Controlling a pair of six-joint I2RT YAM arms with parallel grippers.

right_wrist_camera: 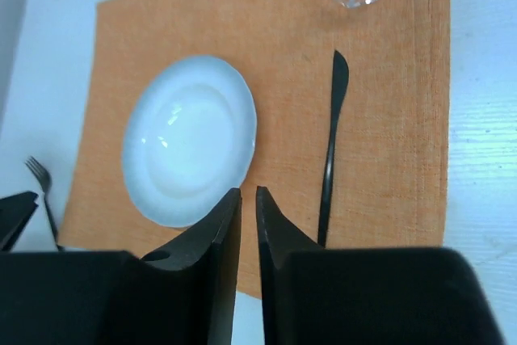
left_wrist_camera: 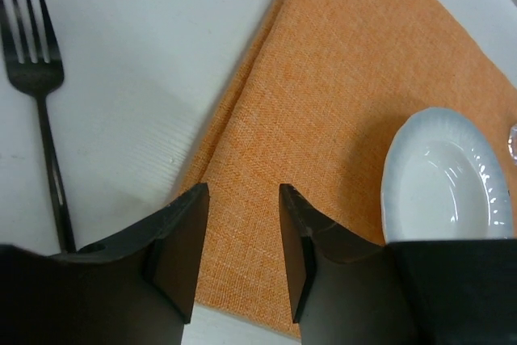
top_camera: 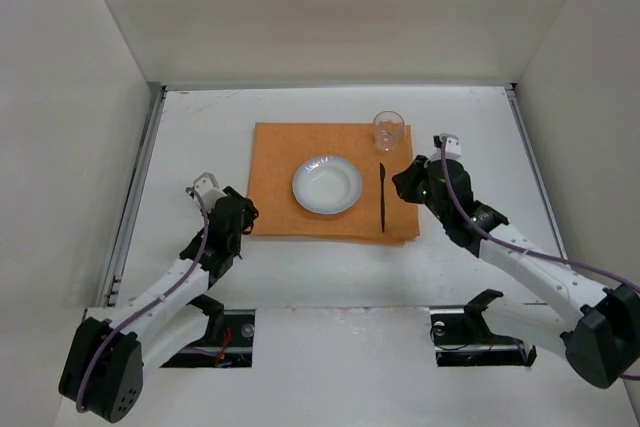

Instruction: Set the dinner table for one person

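Observation:
The white dinner table (top_camera: 200, 137) carries an orange cloth mat (top_camera: 280, 157). On the mat sit a white plate (top_camera: 327, 185), a dark knife (top_camera: 382, 197) just right of it, and a clear glass (top_camera: 389, 131) at the far right corner. A dark fork (left_wrist_camera: 36, 78) lies on bare table left of the mat, hidden under my left arm in the top view. My left gripper (left_wrist_camera: 242, 191) hangs open and empty over the mat's near left corner (left_wrist_camera: 339, 78). My right gripper (right_wrist_camera: 249, 191) is shut on nothing, just right of the knife (right_wrist_camera: 331, 151).
Metal rails run along the table's left (top_camera: 140, 177) and right (top_camera: 530, 167) sides, with white walls behind them and at the back. Both arm bases and cable cut-outs (top_camera: 220, 332) occupy the near edge. Bare tabletop (right_wrist_camera: 485, 119) lies right of the mat.

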